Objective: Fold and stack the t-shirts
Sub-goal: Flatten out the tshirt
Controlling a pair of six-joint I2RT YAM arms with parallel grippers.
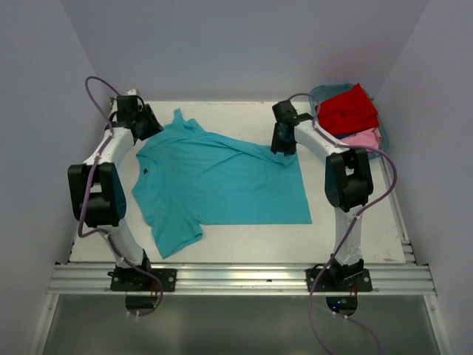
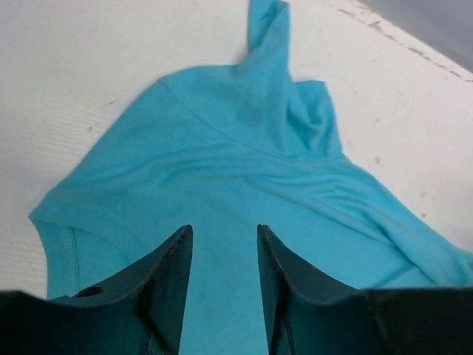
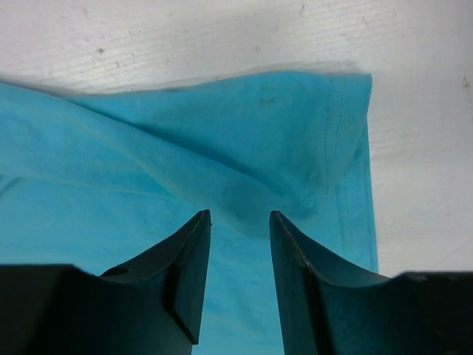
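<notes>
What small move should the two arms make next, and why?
Probably bring the left arm right and toward the near edge, over the shirt, and ease the right arm down to the cloth. The left fingers and right fingers stand apart, holding nothing, over the far edge of the turquoise t-shirt, which lies spread and not yet folded on the table. Moving in over the cloth and down brings them to a folding grasp.

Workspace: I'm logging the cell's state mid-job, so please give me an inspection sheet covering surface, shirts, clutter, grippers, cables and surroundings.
Surface: white table, lightly marked.
Job's things: turquoise t-shirt spread out, wrinkled near its far edge; red t-shirt on top of pink t-shirt in the teal tub.
Clutter: nothing seen.
Grippers: left gripper and right gripper both open over the turquoise cloth, holding nothing.
Cables: purple cables loop along both arms.
Surroundings: plain grey walls; aluminium rail at the near edge.
</notes>
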